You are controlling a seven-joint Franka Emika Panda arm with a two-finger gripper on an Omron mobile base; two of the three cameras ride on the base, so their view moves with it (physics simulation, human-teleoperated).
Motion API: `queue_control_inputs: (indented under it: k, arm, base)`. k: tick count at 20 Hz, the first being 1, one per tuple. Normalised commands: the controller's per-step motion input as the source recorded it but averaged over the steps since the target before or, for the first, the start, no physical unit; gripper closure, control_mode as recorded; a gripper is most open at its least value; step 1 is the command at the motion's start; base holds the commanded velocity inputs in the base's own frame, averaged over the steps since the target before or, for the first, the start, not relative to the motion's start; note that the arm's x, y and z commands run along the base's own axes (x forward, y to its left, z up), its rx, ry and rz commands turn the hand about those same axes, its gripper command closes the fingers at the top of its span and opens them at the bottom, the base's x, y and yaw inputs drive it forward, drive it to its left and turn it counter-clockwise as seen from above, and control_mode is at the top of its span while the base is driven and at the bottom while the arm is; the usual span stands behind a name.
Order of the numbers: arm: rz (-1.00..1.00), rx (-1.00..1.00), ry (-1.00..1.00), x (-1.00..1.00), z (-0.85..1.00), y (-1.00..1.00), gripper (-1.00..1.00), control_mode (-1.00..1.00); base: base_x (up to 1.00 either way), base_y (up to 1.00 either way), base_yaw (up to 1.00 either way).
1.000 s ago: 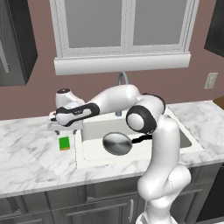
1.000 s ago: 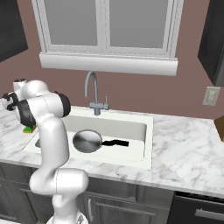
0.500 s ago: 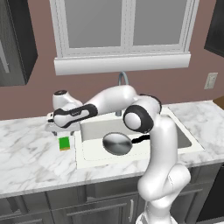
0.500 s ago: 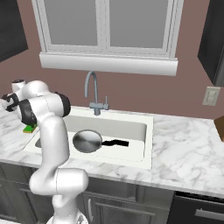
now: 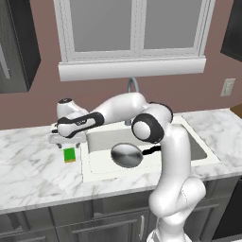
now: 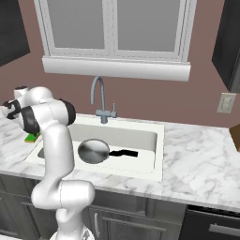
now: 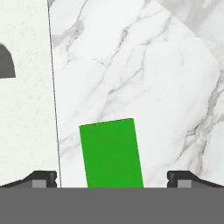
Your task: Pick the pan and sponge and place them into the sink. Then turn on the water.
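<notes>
The arm reaches far left, its tool point(image 5: 67, 141) pointing down with jaws spread wide.

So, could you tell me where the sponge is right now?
The sponge lies on the marble counter just left of the sink, outside the basin, directly below the open gripper; in the hand view it sits between the fingertips.
</notes>
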Motion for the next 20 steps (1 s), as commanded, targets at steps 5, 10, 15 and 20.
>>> queue_control_inputs:
  k: [5, 10, 15, 20]
  arm:
    - [0.0, 0.0, 0.04, 0.0, -0.09, 0.0, -1.0, -1.0]
    - [0.0, 0.0, 0.04, 0.0, -0.07, 0.03, -1.0, -1.0]
    - [0.0, -0.02, 0.04, 0.0, -0.06, 0.06, -1.0, -1.0]
    - [0.02, -0.04, 0.02, 0.0, -0.07, 0.06, -1.0, -1.0]
  base:
    - [0.0, 0.0, 0.0]
    - [0.0, 0.0, 0.0]
    - [0.0, 0.0, 0.0]
    - [0.0, 0.0, 0.0]
